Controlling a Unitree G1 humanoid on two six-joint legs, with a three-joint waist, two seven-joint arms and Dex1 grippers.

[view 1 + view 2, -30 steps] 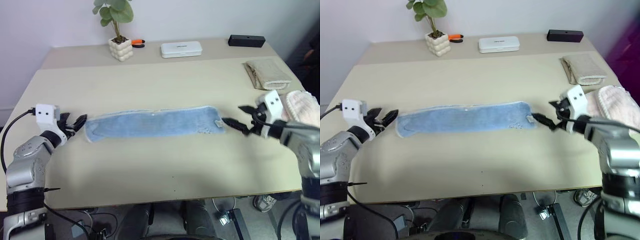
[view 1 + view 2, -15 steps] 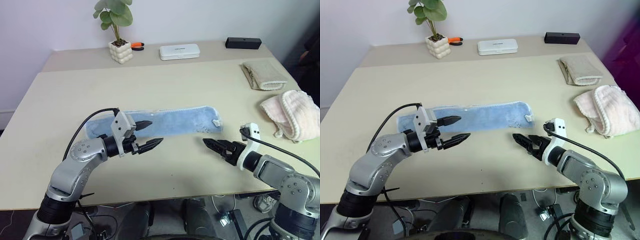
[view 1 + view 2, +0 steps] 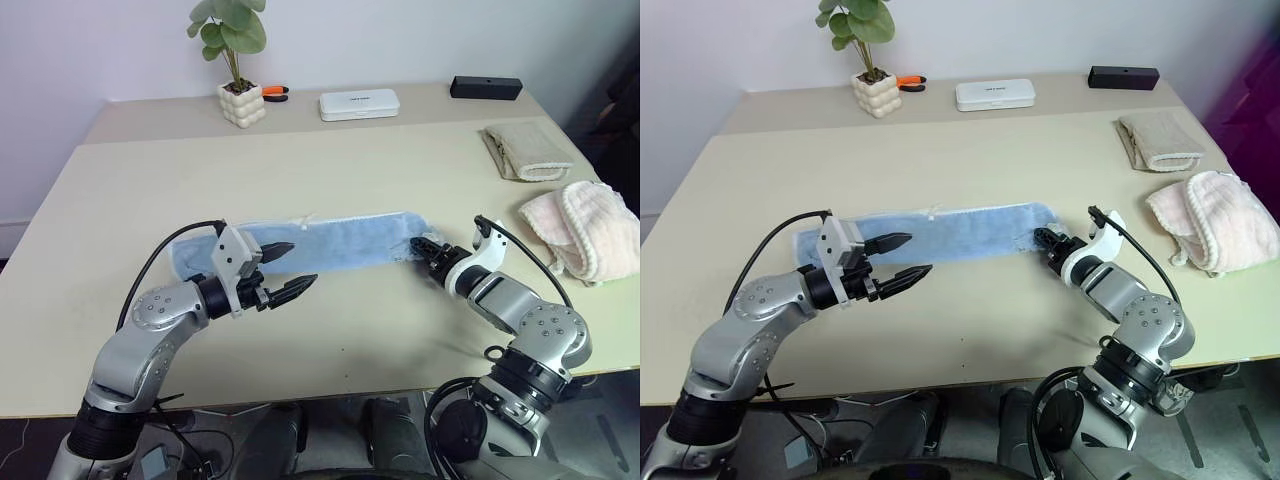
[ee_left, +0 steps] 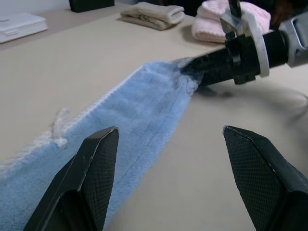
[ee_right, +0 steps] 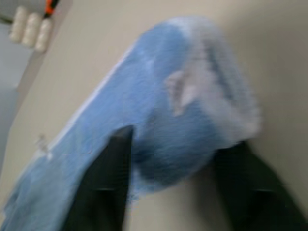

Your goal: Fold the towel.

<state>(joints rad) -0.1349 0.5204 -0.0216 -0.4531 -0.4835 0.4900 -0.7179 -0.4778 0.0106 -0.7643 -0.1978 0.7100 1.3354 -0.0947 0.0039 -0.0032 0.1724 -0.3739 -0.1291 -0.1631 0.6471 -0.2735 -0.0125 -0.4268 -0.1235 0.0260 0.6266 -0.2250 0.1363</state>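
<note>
- The right gripper (image 3: 432, 251) has come in to the right-hand end of the towel (image 3: 320, 245); its black fingers (image 5: 113, 178) straddle the bunched blue cloth and are closing on it (half a second ago it hung short of that end, over bare bench). Whether the pinch is firm yet I cannot tell.
- The left gripper (image 3: 285, 270) has its fingers spread wide and holds nothing; it hovers over the near edge of the towel's left half, at about 9 o'clock from the right gripper.
- A second ago both grippers stood off the towel's two ends; since then the left one has swung across to the near long edge.
- The towel lies as a long strip across the middle of the bench (image 3: 300, 160), mostly flat, its right end puckered where the fingers meet it.
- Judgement: the end grab looks under way, so carrying that end over toward 9 o'clock seems the likely fold.
- At between 1 and 2 o'clock from the right gripper lies a beige towel (image 3: 528, 150) and at nearly 3 o'clock a pink towel (image 3: 585, 228), well apart from the work.
</note>
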